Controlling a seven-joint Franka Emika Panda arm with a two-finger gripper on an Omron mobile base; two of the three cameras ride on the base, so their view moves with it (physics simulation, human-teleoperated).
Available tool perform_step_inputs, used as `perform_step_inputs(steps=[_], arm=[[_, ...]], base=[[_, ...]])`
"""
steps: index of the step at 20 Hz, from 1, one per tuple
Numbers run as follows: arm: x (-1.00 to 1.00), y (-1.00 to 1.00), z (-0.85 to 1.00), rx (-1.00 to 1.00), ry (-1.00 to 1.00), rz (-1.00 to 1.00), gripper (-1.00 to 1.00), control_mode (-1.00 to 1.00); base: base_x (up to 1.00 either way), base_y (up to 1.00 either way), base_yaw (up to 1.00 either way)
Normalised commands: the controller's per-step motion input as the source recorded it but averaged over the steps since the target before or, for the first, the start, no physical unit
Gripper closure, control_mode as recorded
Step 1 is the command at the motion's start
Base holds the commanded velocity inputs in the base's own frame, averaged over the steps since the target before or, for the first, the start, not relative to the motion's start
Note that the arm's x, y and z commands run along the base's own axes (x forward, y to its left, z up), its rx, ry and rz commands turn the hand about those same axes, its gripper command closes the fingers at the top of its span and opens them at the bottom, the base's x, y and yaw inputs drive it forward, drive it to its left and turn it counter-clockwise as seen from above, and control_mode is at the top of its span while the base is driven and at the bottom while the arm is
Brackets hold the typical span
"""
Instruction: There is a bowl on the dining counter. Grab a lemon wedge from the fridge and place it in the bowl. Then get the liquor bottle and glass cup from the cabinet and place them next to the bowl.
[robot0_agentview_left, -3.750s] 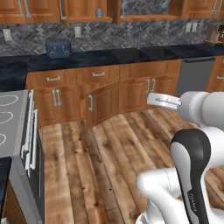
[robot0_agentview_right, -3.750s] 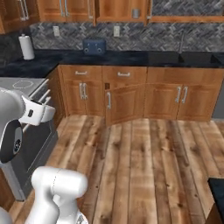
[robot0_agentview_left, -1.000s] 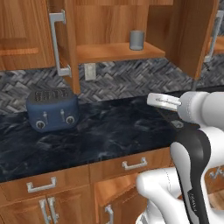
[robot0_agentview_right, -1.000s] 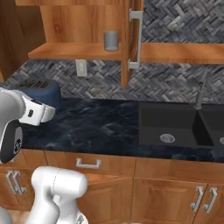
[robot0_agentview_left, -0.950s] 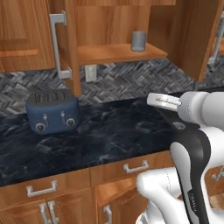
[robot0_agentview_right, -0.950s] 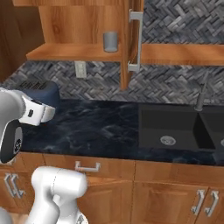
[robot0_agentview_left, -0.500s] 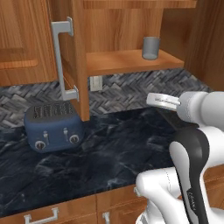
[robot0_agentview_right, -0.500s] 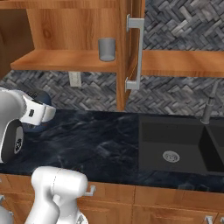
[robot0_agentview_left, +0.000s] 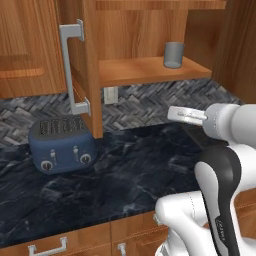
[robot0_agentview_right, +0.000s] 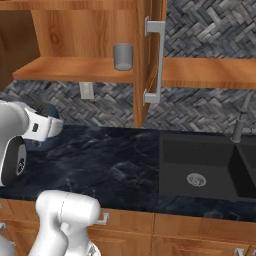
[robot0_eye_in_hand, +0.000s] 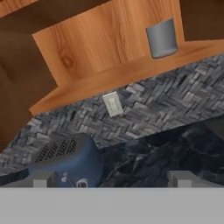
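The glass cup (robot0_agentview_left: 173, 54) (robot0_agentview_right: 123, 56) (robot0_eye_in_hand: 162, 38), a short grey tumbler, stands upright on the lower shelf of the open wall cabinet (robot0_agentview_left: 150, 70). My gripper (robot0_eye_in_hand: 113, 179) is open, its two tips far apart with nothing between them. It hangs over the black counter, below the shelf and well short of the cup. My white hand (robot0_agentview_left: 186, 115) (robot0_agentview_right: 46, 127) shows in both base views. The bowl, lemon wedge, fridge, dining counter and liquor bottle are out of view.
A blue toaster (robot0_agentview_left: 62, 145) (robot0_eye_in_hand: 70, 164) sits on the black stone counter (robot0_agentview_left: 125, 175) under the cabinet's left side. An open cabinet door with a bar handle (robot0_agentview_left: 75, 70) (robot0_agentview_right: 155, 60) juts out. A sink (robot0_agentview_right: 200, 170) and faucet (robot0_agentview_right: 240, 122) lie to the right.
The base has driven closer to the counter, so the cabinet, cup and toaster loom larger. The arm holds the same pose and the gripper stays open.
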Motion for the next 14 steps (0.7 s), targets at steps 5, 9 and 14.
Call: perform_step_inputs(steps=[5, 9, 14], arm=[[0.00, 0.00, 0.39, -0.29, -0.23, 0.24, -1.00, -1.00], [-0.03, 0.00, 0.51, -0.33, -0.18, 0.27, -1.00, -1.00], [-0.34, 0.00, 0.53, -0.32, -0.08, 0.12, -1.00, -1.00]], base=[[0.00, 0.00, 0.00], [0.00, 0.00, 0.00], [0.00, 0.00, 0.00]])
